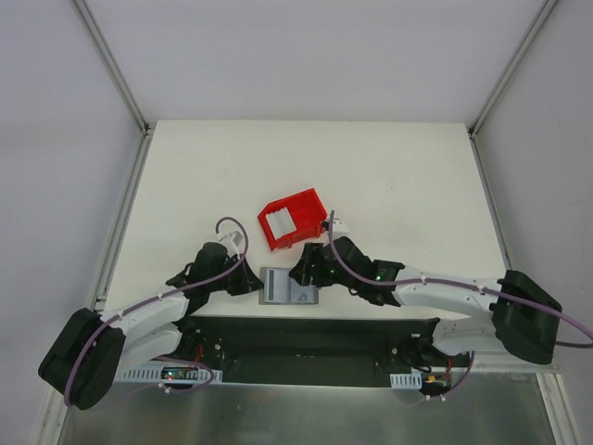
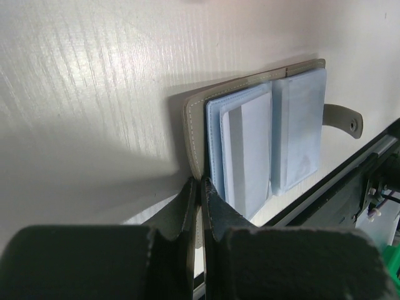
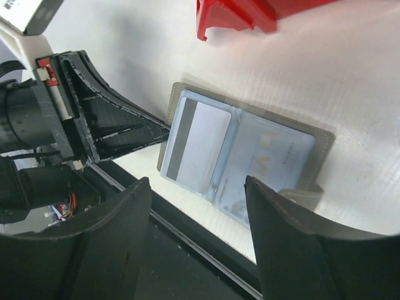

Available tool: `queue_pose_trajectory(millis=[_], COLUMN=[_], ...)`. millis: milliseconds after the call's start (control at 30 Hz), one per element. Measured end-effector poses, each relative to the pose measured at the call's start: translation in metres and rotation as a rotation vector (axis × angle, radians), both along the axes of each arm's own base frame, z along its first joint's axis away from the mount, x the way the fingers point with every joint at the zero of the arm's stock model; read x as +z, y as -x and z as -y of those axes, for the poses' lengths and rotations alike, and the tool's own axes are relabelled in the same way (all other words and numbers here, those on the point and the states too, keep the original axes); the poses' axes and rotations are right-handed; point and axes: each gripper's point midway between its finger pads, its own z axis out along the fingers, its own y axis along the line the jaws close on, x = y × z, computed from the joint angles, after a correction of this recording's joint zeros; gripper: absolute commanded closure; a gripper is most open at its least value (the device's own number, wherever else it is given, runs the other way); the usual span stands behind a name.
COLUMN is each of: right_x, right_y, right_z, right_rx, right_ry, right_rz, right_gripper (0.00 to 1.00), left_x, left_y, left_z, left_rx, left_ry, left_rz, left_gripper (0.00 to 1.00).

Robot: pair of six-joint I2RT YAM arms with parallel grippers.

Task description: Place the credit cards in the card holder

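Observation:
The grey card holder (image 1: 289, 286) lies open at the table's near edge, with its pale blue slotted inside facing up (image 2: 294, 131) (image 3: 275, 156). A pale credit card with a dark stripe (image 3: 197, 140) (image 2: 247, 150) lies at its left page. I cannot tell how deep it sits in the slot. My left gripper (image 2: 201, 184) (image 1: 255, 283) is shut on the holder's left cover edge. My right gripper (image 3: 197, 180) (image 1: 301, 269) is open and empty, above the holder's far edge. Another white card (image 1: 283, 221) lies in the red bin (image 1: 296, 218).
The red bin (image 3: 250, 12) stands just behind the holder. The holder's strap with its snap (image 2: 344, 119) sticks out to the right. A black rail (image 1: 306, 338) runs along the table's near edge, right beside the holder.

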Motion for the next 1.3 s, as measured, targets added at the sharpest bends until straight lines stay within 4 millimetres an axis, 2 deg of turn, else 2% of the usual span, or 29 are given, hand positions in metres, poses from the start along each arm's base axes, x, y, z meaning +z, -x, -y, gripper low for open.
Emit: queue_pose_trajectory(millis=[133, 267, 333, 367, 633, 800, 1033, 1200, 1300], right_x=[0.015, 0.019, 0.022, 0.023, 0.038, 0.028, 0.018, 0.003, -0.012], right_y=[0.004, 0.006, 0.005, 0.005, -0.002, 0.000, 0.003, 0.005, 0.007], right_z=[0.018, 0.045, 0.059, 0.065, 0.122, 0.155, 0.162, 0.152, 0.147], right_rx=[-0.020, -0.066, -0.092, -0.105, -0.292, -0.387, -0.373, -0.323, -0.293], right_ry=[0.027, 0.083, 0.112, 0.122, 0.173, 0.187, 0.242, 0.295, 0.346], right_rz=[0.037, 0.059, 0.074, 0.081, 0.138, 0.125, 0.122, 0.091, 0.060], right_gripper=[0.20, 0.09, 0.01, 0.04, 0.04, 0.04, 0.03, 0.04, 0.08], left_x=[0.001, 0.001, 0.001, 0.002, 0.005, 0.005, 0.008, 0.011, 0.016], left_y=[0.003, 0.006, 0.006, 0.006, 0.006, 0.007, 0.007, 0.006, 0.003], left_z=[-0.003, -0.005, -0.005, -0.005, -0.005, -0.006, -0.007, -0.009, -0.010], left_rx=[-0.001, 0.000, 0.000, -0.001, -0.002, -0.001, 0.001, 0.011, 0.013], left_ry=[-0.013, -0.023, -0.027, -0.028, -0.029, -0.033, -0.030, -0.044, -0.047], left_rz=[-0.010, -0.022, -0.028, -0.030, -0.028, -0.034, -0.023, -0.011, 0.005], left_gripper=[1.00, 1.00, 1.00, 1.00, 1.00, 1.00, 1.00, 1.00, 1.00])
